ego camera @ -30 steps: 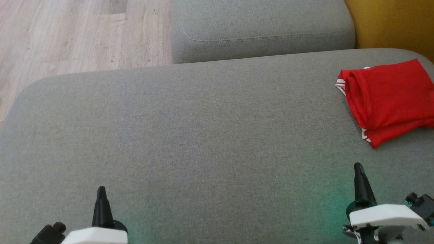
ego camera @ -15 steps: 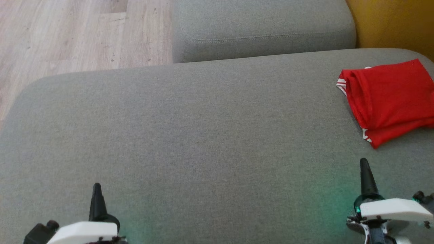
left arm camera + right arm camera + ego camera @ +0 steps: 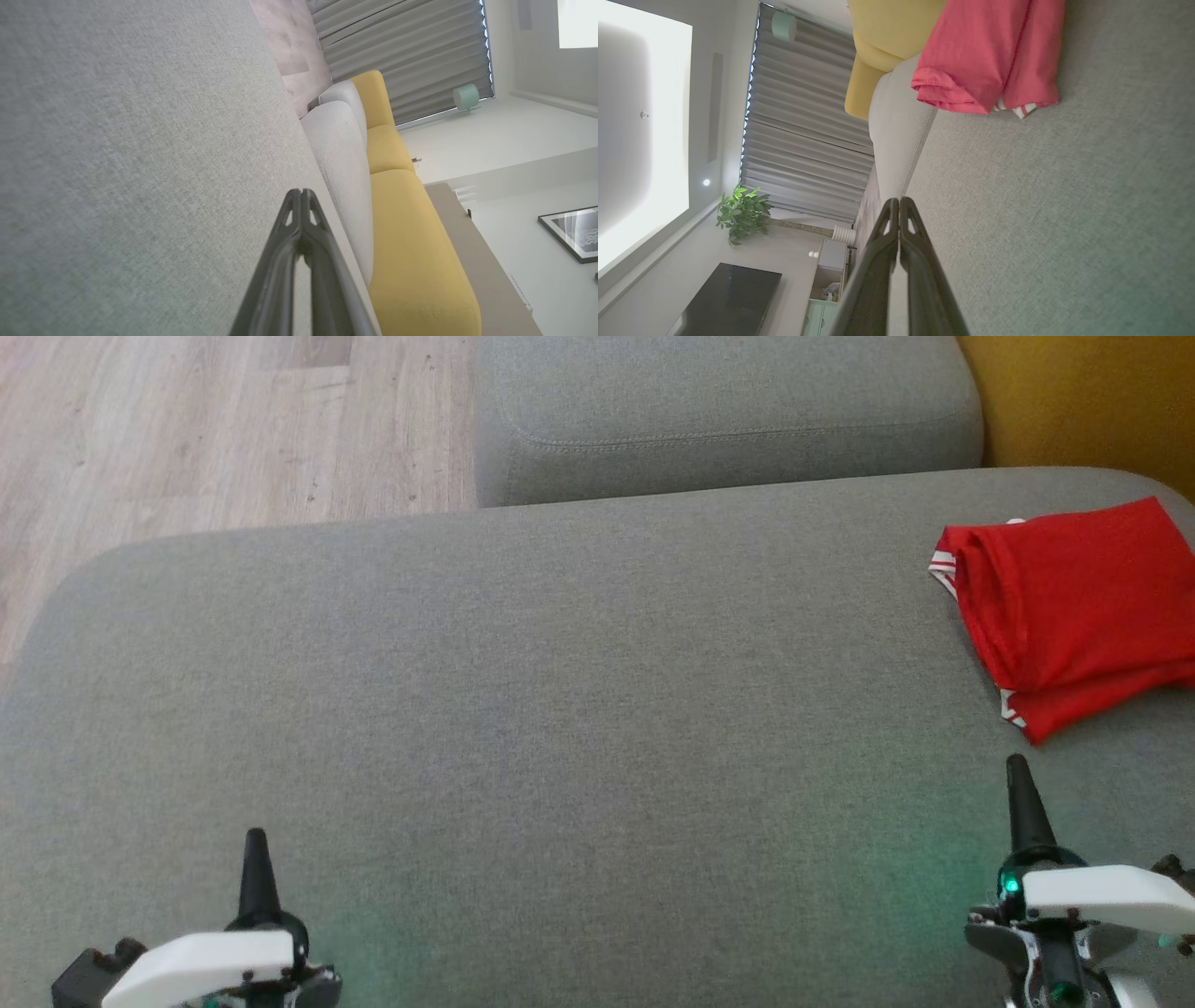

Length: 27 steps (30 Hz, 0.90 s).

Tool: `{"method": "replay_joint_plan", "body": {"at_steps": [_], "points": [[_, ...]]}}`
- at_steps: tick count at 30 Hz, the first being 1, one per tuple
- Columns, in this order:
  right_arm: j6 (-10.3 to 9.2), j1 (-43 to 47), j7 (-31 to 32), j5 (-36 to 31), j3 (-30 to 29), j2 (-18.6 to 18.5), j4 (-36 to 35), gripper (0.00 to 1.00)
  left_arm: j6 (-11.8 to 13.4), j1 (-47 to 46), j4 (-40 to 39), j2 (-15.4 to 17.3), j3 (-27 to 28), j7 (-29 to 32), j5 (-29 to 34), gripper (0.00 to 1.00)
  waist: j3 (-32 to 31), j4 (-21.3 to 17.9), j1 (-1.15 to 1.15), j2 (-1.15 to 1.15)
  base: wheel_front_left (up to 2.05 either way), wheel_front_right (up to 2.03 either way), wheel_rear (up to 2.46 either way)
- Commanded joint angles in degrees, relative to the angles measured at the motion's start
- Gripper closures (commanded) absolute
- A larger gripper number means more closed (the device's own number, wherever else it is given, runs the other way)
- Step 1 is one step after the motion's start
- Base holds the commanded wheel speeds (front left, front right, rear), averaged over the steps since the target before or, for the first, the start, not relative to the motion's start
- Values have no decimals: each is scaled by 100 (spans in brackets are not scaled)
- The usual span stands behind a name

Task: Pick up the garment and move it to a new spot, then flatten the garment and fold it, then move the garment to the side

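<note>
Grey seat (image 3: 560, 709) has the folded red garment (image 3: 1074, 607) lying at its far right edge (white trim peeking out), by a yellow cushion (image 3: 1074, 401). Left gripper (image 3: 254, 840) and right gripper (image 3: 1016, 770) are both pinched together, holding nothing. The right one is near the garment, not touching.

The left gripper (image 3: 253, 837) and right gripper (image 3: 1016, 765) are each showing long black tapering fingers (image 3: 920, 275) and a white wedge-shaped cover (image 3: 1102, 889); a green light (image 3: 1011, 885) is glowing at the right one's base, beside small dark screws (image 3: 1070, 915)
</note>
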Motion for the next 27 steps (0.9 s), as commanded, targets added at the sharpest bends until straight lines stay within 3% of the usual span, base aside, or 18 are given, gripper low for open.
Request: {"method": "replay_joint_plan", "body": {"at_steps": [1, 27], "points": [[-3, -313, 48, 185, 42, -111, -171, 100, -69, -359, -134, 83, 201, 44, -159, 100, 1, 1, 0, 0, 0, 0, 0], [-4, -604, 488, 1953, -258, -103, -138, 100, -298, -756, 58, 68, 579, 495, -1790, 100, 24, 26, 0, 0, 0, 0, 0]]}}
